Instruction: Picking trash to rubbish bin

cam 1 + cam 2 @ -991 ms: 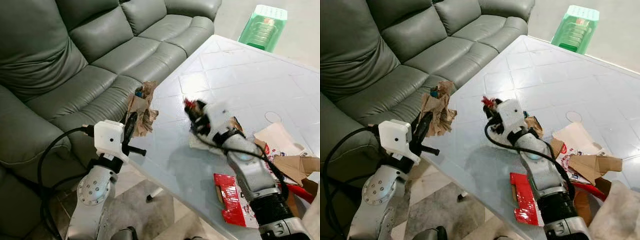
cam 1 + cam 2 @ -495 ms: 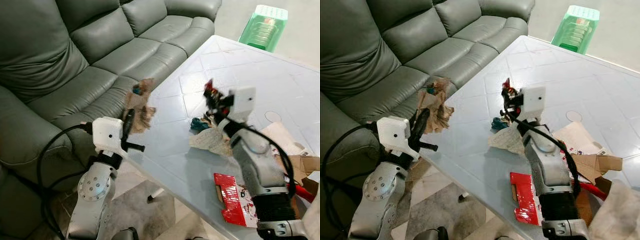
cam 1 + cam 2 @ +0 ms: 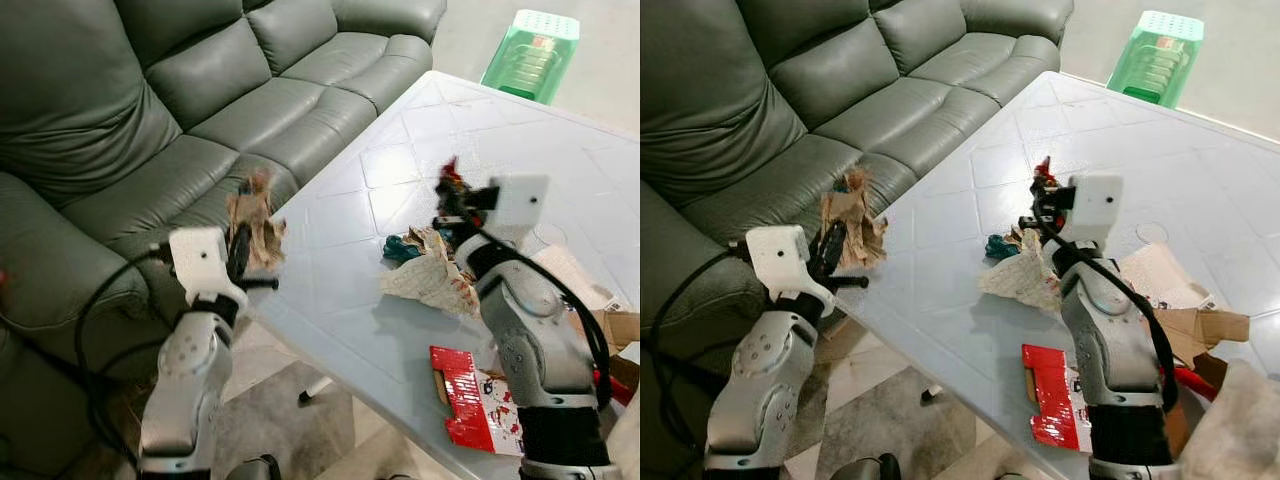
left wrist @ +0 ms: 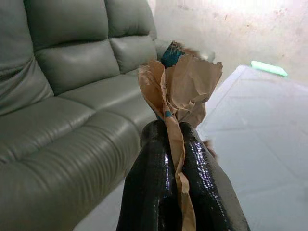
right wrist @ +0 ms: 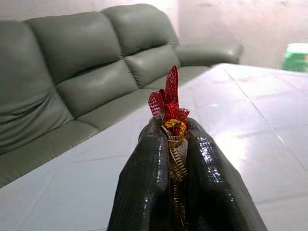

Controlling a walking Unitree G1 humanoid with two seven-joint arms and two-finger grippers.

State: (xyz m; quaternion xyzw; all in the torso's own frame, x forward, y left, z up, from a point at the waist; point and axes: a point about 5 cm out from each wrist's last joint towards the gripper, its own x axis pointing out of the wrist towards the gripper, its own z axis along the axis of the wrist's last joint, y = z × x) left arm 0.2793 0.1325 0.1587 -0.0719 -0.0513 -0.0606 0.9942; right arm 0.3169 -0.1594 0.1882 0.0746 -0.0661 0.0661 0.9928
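1. Left gripper (image 4: 174, 144) is closed on a crumpled brown paper wad (image 4: 180, 89), pinching only its lower tail between the two black fingers (image 4: 151, 178). It is raised off the near edge of the glass table (image 3: 400, 340), with the green sofa (image 3: 150, 130) just beyond it.

2. Right gripper (image 5: 174, 137) is closed on a small red mesh scrap (image 5: 166, 98) with a yellow band, held up above the table. Directly beneath it lie a pale crumpled wrapper (image 3: 432, 282) and a teal scrap (image 3: 398, 248).

3. No rubbish bin can be seen, so both pieces likely have to be carried some way. That looks like the main risk.

4. The paper wad is gripped by a thin strip – a swing or a jolt could tear it or let it slide out onto the sofa seat or the floor (image 3: 290, 430) below the gripper.

5. The red scrap is tiny and sits at the very fingertips; it could slip free unnoticed.

6. The right arm's black cable (image 3: 560, 300) loops close over the wrapper and the torn cardboard (image 3: 590, 330) beside it – pulling back low might drag litter off the table.

7. Room to move: there is open air above both grippers and bare tabletop ahead of the right one. The table edge runs between the two arms, and the sofa crowds the left gripper's far side. A green plastic stool (image 3: 530, 50) stands well beyond the table.
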